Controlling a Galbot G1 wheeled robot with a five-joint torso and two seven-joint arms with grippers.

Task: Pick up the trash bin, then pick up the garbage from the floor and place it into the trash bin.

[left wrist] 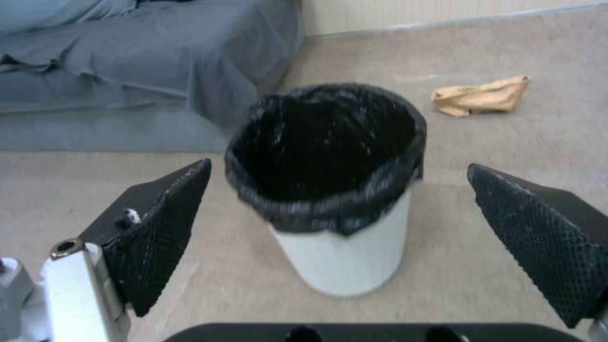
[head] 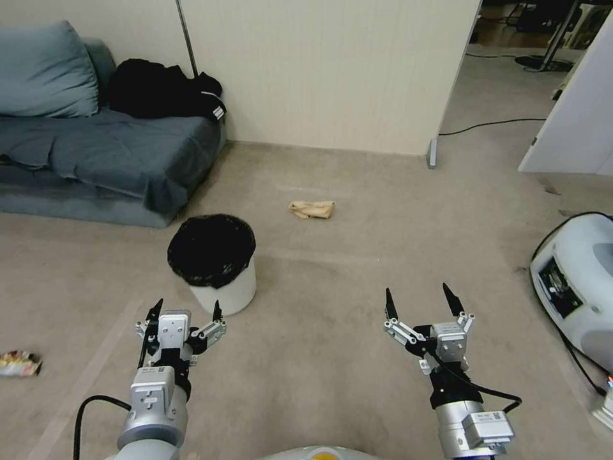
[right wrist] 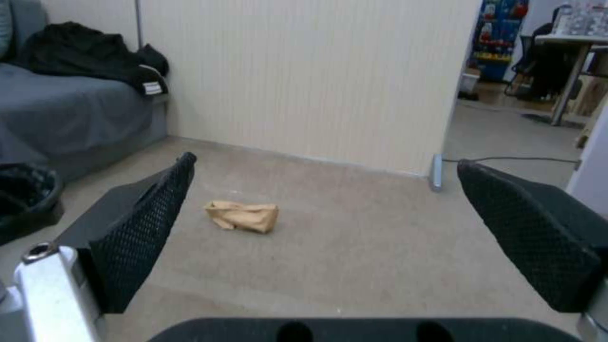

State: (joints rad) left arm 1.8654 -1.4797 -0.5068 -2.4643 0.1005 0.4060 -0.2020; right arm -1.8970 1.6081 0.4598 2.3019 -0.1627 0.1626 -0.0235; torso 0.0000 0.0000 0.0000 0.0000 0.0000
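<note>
The left hand [head: 185,311] is held low over the carpet with its fingers spread wide and nothing between them. Just beyond its fingertips, slightly toward the robot's right, the trash bin [head: 220,268] stands upright on the floor, apart from the hand and not touched by it; in the left wrist view the bin [left wrist: 336,190] is framed squarely between the two open pads. The right hand [head: 424,305] is likewise held open and empty, well apart from the bin on the robot's right side.

No part of the task is judged to be done: the bin is not yet lifted, and no litter can be seen inside its black liner. The approach to the bin is taken to be the step in hand.

Farther out, a crumpled tan paper bag [head: 311,209] lies on the carpet beyond the bin and ahead of the right hand, roughly midway to the wall; it is left of centre, near the left pad, in the right wrist view [right wrist: 242,216]. A coloured snack wrapper [head: 19,363] lies at the far left on the floor, well apart from the left hand. Both pieces remain to be collected.
</note>
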